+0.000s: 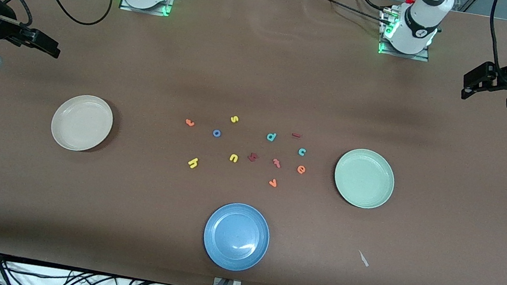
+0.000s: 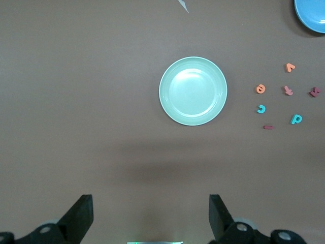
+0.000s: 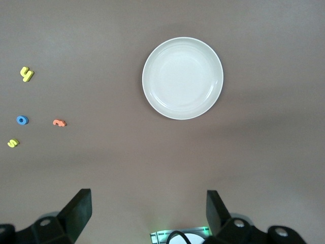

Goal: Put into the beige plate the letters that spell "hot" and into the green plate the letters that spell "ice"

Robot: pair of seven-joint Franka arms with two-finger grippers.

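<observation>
Blue plate (image 1: pixel 236 236) whole only in front view; left tool (image 2: pixel 151 216) and right tool (image 3: pixel 149 213) wait, released.

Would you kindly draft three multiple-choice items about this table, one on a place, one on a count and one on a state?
1. Which plate lies nearest the front camera?
A. blue plate
B. beige plate
C. green plate

2. How many plates are on the table?
A. two
B. three
C. four

3. What is in the beige plate?
A. the yellow h
B. the blue o
C. nothing

Answers: 1 A, it sits lowest in the front view. 2 B, beige, green and blue. 3 C, its bowl is bare and every letter lies on the table between the plates.
</observation>
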